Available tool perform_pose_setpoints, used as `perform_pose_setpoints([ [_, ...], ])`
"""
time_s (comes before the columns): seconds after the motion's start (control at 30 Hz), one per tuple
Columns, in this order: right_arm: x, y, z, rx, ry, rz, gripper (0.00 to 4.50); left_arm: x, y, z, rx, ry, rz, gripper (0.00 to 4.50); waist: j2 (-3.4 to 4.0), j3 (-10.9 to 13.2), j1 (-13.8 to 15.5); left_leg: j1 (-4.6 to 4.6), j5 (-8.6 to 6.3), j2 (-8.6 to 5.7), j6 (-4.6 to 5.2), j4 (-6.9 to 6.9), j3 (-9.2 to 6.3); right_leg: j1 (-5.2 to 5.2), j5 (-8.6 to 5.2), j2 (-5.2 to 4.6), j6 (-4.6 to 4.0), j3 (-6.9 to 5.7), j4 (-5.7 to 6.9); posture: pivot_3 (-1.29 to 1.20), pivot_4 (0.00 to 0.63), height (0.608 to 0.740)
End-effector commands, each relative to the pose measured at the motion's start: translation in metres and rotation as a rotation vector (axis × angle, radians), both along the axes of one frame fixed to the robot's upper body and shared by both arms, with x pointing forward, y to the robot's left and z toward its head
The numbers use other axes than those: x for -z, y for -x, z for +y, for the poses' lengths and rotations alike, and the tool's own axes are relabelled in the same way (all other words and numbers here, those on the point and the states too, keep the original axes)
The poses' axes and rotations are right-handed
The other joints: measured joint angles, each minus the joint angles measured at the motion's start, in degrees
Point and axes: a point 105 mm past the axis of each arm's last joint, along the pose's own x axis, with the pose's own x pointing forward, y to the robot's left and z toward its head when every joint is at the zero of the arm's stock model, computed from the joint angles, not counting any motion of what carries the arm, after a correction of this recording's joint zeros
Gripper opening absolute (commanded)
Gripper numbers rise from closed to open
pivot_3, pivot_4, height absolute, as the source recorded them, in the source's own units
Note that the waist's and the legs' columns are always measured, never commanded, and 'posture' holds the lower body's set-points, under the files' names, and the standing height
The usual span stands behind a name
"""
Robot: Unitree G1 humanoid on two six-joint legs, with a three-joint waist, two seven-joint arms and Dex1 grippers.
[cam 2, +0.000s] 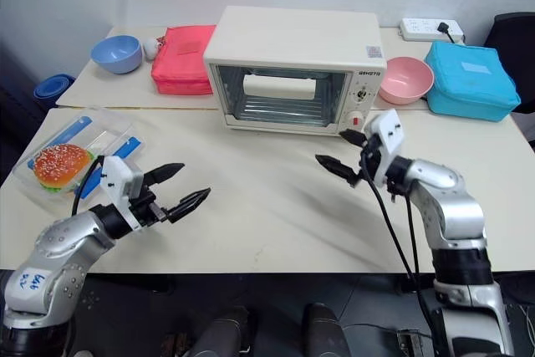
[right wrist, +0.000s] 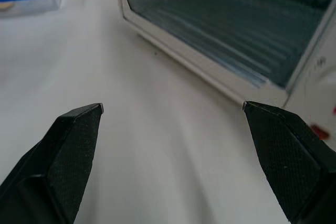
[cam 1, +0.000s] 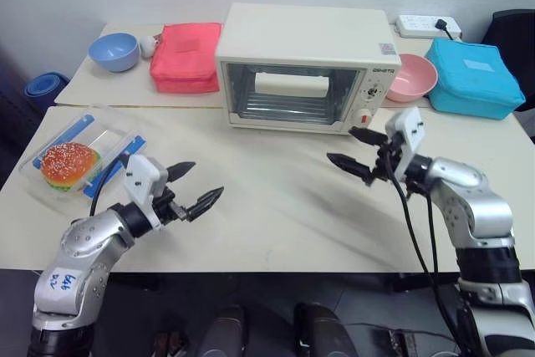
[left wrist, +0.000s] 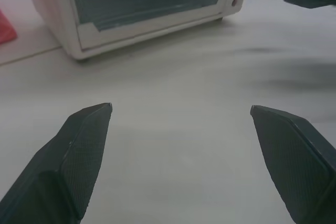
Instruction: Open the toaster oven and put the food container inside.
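Nearest the front edge of the tabletop, the left gripper hovers with its fingers spread wide and empty, angled toward the middle. The right gripper is equally splayed and holds nothing; it sits just before the toaster oven, likely lining up on the closed glass door. The food container, with its burger, waits by the left edge, within the left arm's reach.
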Motion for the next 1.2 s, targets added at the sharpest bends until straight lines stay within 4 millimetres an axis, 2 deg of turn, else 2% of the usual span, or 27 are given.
perform_pose_setpoints([
  [0.03, -0.02, -0.013, 0.012, -0.016, -0.021, -0.052, 4.45, -0.035, 0.0, -0.005, 0.024, 0.041, -0.086, 4.5, 0.0, 0.0, 0.02, 0.0, 0.0, 0.0, -0.01, 0.0, 0.0, -0.01, 0.0, 0.0, 0.0, 0.0, 0.02, 0.0, 0.15, 0.74],
  [0.13, -0.038, -0.028, 0.022, -0.019, -0.043, -0.088, 4.45, -0.058, -0.003, -0.013, 0.038, 0.071, -0.152, 4.5, -0.01, 0.0, -0.07, -0.02, 0.01, -0.05, -0.03, 0.03, 0.08, -0.06, 0.01, 0.0, 0.03, 0.05, 0.05, 0.0, 0.15, 0.74],
  [0.27, -0.055, -0.032, 0.033, -0.073, -0.074, -0.111, 4.45, -0.083, -0.007, -0.016, 0.037, 0.111, -0.207, 4.5, -0.01, 0.0, -0.19, -0.16, 0.12, -0.08, -0.22, 0.06, 0.23, -0.37, 0.03, 0.03, 0.05, 0.19, 0.27, 0.0, 0.15, 0.74],
  [0.37, -0.06, -0.024, 0.04, -0.141, -0.088, -0.117, 4.45, -0.087, -0.013, -0.013, 0.004, 0.132, -0.212, 4.5, -0.01, 0.0, -0.23, -0.22, 0.12, -0.09, -0.24, 0.06, 0.32, -0.47, 0.03, 0.05, 0.05, 0.25, 0.32, 0.0, 0.15, 0.74],
  [0.5, -0.047, 0.002, 0.051, -0.267, -0.043, -0.098, 4.45, -0.085, -0.016, -0.013, -0.009, 0.128, -0.213, 4.5, -0.01, 0.0, -0.24, -0.33, 0.09, -0.11, -0.18, 0.1, 0.41, -0.57, 0.03, 0.04, 0.06, 0.34, 0.31, 0.0, 0.15, 0.74],
  [0.67, -0.04, 0.017, 0.058, -0.308, -0.043, -0.112, 4.45, -0.093, -0.025, -0.014, -0.026, 0.14, -0.236, 4.5, -0.04, 0.02, -0.79, -0.36, 0.07, -0.11, -0.17, 0.12, 0.49, -0.64, 0.04, 0.05, 0.08, 0.4, 0.31, 0.0, 0.15, 0.74],
  [0.77, -0.035, 0.021, 0.061, -0.314, -0.043, -0.103, 4.5, -0.099, -0.038, -0.015, -0.045, 0.138, -0.257, 3.92, -0.05, 0.03, -1.03, -0.35, 0.09, -0.1, -0.18, 0.14, 0.48, -0.64, 0.06, 0.07, 0.12, 0.39, 0.34, 0.0, 0.15, 0.74],
  [1.0, -0.019, 0.021, 0.065, -0.282, -0.049, -0.083, 4.5, -0.129, -0.082, -0.024, -0.081, 0.062, -0.36, 1.72, -0.09, 0.04, -1.05, -0.34, 0.14, -0.04, -0.25, 0.15, 0.52, -0.66, 0.09, 0.45, 0.17, 0.41, 0.38, 0.0, 0.15, 0.74],
  [1.13, -0.016, 0.019, 0.064, -0.259, -0.05, -0.084, 4.5, -0.118, -0.102, -0.032, -0.069, -0.111, -0.375, 0.41, -0.08, 0.04, -1.14, -0.28, 0.12, 0.06, -0.26, 0.13, 0.85, -0.73, 0.12, 0.67, 0.21, 0.46, 0.37, 0.0, 0.15, 0.74],
  [1.2, -0.016, 0.018, 0.062, -0.247, -0.051, -0.088, 4.5, -0.108, -0.106, -0.035, -0.035, -0.187, -0.372, 0.02, -0.08, 0.04, -1.18, -0.24, 0.1, 0.1, -0.24, 0.13, 1.03, -0.76, 0.12, 0.71, 0.22, 0.52, 0.38, 0.0, 0.15, 0.74],
])
